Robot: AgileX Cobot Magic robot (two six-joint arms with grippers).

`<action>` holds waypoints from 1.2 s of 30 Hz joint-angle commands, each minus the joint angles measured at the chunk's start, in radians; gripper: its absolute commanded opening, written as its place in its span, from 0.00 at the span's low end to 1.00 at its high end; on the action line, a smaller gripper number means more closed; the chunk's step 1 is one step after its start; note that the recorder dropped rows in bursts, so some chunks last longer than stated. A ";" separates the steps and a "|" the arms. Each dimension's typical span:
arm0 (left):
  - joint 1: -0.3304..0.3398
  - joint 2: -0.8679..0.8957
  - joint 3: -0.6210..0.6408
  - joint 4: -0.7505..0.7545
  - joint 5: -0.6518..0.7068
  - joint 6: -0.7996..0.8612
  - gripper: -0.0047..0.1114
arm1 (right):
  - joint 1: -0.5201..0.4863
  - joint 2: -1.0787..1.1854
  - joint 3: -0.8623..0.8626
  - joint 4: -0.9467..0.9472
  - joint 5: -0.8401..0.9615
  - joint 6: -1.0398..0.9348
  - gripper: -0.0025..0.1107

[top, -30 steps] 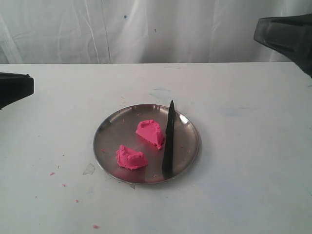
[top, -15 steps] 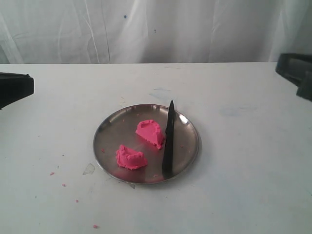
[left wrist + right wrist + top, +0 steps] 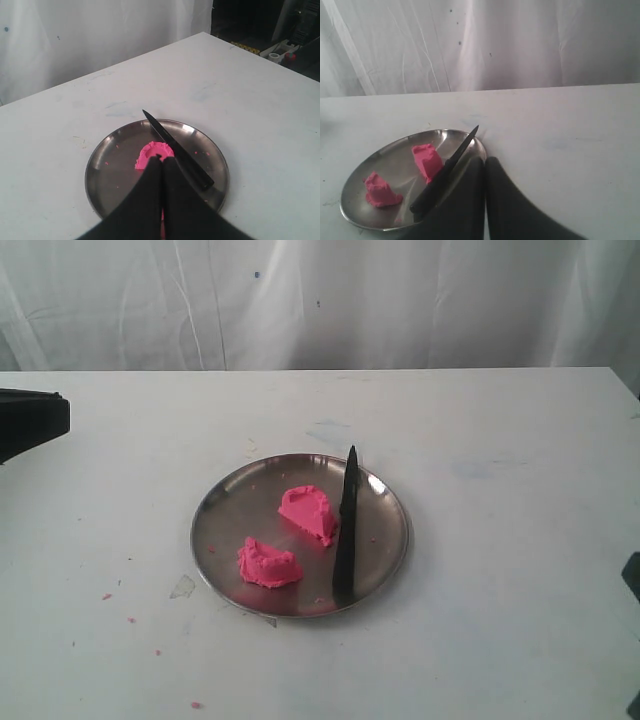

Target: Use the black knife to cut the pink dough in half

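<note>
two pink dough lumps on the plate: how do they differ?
Position: the far lump lies near the plate's middle, right beside the black knife; the near lump sits toward the plate's front-left rim, apart from the knife.
Shape: the far lump looks wedge-like with a flatter face toward the near lump; the near lump is lower and rounder, with a rough top.
Shared: same bright pink, similar size, both on the steel plate, neither held.

In the left wrist view, one lump of the pink dough (image 3: 154, 152) is partly hidden behind the left gripper (image 3: 161, 161), whose closed fingers are cut off by the picture's edge; the second lump is almost entirely covered. The right gripper (image 3: 485, 161) is likewise cropped.
</note>
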 commanded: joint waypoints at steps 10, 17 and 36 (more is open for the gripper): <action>0.001 -0.010 0.005 -0.015 0.010 -0.005 0.04 | -0.004 -0.148 0.023 -0.041 0.109 -0.013 0.02; 0.001 -0.010 0.005 -0.015 0.010 -0.005 0.04 | -0.004 -0.148 0.023 -0.041 0.109 -0.013 0.02; -0.150 -0.303 0.483 0.752 -0.498 -0.713 0.04 | -0.004 -0.148 0.023 -0.041 0.109 0.008 0.02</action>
